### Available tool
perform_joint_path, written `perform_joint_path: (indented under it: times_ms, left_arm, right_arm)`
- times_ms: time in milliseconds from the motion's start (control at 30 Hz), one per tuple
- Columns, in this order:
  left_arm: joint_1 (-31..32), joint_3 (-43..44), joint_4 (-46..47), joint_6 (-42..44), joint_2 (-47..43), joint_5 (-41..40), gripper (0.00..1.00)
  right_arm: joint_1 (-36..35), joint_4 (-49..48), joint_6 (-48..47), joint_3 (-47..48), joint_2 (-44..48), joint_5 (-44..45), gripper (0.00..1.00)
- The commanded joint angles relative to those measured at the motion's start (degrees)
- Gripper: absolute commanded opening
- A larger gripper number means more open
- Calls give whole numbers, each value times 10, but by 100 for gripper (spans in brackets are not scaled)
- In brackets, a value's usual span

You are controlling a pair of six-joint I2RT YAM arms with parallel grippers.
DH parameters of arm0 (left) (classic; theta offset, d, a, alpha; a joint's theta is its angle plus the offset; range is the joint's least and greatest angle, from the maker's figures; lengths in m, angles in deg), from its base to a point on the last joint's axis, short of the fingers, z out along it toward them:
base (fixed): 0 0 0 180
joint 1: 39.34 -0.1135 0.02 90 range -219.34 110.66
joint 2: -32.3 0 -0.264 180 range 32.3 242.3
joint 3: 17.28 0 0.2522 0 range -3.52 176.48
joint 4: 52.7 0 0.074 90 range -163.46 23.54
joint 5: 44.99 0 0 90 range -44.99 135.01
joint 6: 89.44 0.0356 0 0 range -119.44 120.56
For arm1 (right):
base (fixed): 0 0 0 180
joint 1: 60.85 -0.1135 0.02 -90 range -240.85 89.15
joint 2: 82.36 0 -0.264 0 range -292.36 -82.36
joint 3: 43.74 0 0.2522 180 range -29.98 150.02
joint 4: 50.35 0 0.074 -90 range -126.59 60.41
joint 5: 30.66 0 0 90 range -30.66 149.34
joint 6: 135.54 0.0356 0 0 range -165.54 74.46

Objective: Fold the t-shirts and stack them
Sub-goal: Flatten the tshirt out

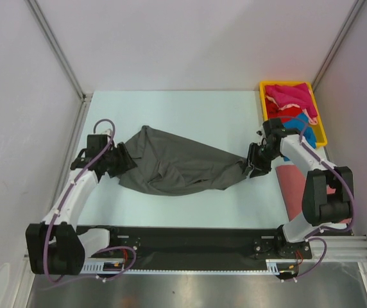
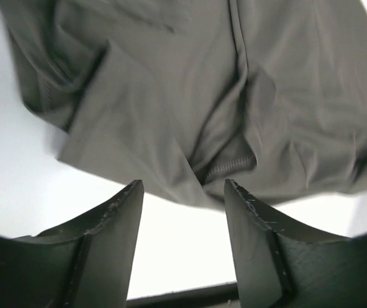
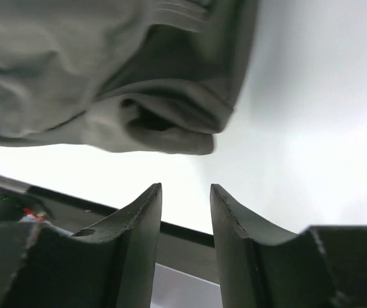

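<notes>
The dark grey t-shirt lies crumpled on the table between our left gripper and right gripper, both parted and empty; we judge it limp, light, best pinched at hems.

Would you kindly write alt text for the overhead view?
A dark grey t-shirt lies crumpled on the white table, the left claw and right claw at its two ends. A yellow tray of bright shirts stands far right.

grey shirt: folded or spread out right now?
Spread, not folded: the dark grey t-shirt lies rumpled and stretched out on the table, between the left gripper and right gripper, both open.
</notes>
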Motion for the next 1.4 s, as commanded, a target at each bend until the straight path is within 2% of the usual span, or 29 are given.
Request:
perform_joint_path:
  times_ms: [0, 200, 333, 433, 533, 600, 667, 733, 767, 867, 933, 1067, 1167, 1267, 1367]
  left_arm:
    - [6, -31, 19, -13, -42, 47, 58]
    - [5, -38, 13, -16, -45, 54, 57]
    - [5, -23, 11, -11, -36, 55, 57]
    - [6, -6, -2, 0, -30, 50, 57]
    - [5, -1, -5, 2, -27, 41, 57]
    - [5, -1, -2, 2, -21, 44, 57]
    - [5, -1, 7, -3, -16, 52, 57]
    - [5, 0, 12, -4, -7, 59, 57]
    - [5, 2, 12, -2, -4, 58, 57]
    - [5, 0, 10, 3, -7, 53, 57]
    - [5, -10, 12, 4, -15, 53, 57]
    - [5, -24, 17, 2, -13, 57, 57]
    - [5, -25, 20, -1, -11, 57, 57]
    - [5, -21, 19, 0, -14, 56, 57]
    - [5, -28, 19, -1, -22, 51, 57]
  right_arm:
    - [1, -37, -36, -7, -10, 45, 41]
    - [-13, -114, -51, -27, -58, 38, 46]
    - [-32, -117, -47, 4, -95, 19, 42]
    - [-82, -92, 14, 52, -72, -50, 40]
    - [-123, -142, 106, 102, -51, -139, 41]
    - [-120, -217, 178, 129, -44, -175, 43]
    - [-93, -245, 187, 142, -61, -179, 47]
    - [-67, -192, 159, 173, -88, -196, 47]
    - [-50, -138, 138, 181, -96, -195, 48]
    - [-64, -61, 41, 189, -82, -110, 49]
    - [-76, -41, 2, 185, -80, -71, 48]
    - [-93, -38, -2, 196, -113, -58, 47]
    - [-117, -2, 16, 234, -166, 26, 48]
    - [-133, 16, 31, 244, -193, 51, 48]
    - [-149, 3, 36, 233, -197, 6, 48]
